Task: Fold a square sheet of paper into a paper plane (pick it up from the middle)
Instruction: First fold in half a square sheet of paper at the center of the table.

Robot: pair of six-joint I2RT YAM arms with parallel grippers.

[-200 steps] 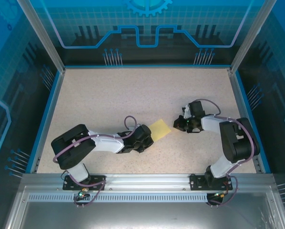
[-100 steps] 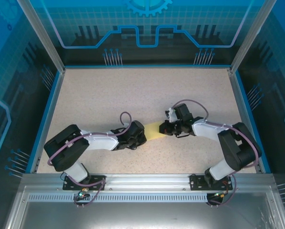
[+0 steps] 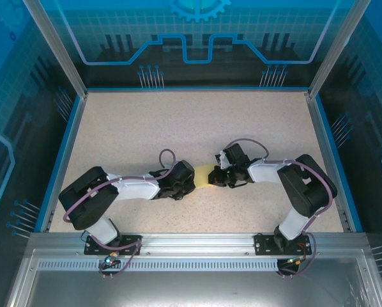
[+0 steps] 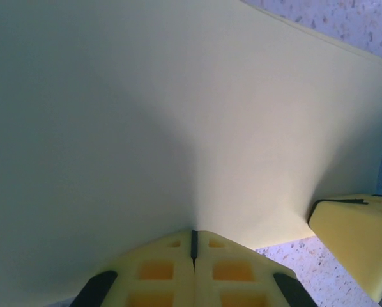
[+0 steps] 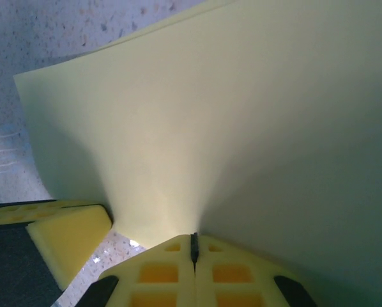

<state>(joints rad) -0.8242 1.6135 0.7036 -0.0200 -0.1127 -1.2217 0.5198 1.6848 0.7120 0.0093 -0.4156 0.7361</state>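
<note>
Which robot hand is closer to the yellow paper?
Neither, it's a tie. The left gripper pinches the yellow paper on its left side; the right gripper only touches its right side.

No word, number, label or brand can be read in these views. The back wall (image 3: 197,45), behind the far edge of the table (image 3: 178,115), carries a drawn gear figure (image 3: 198,7) and blue line patterns, without any letters. The square sheet of paper (image 4: 178,115) shows a plain yellow face with no print on it.
</note>
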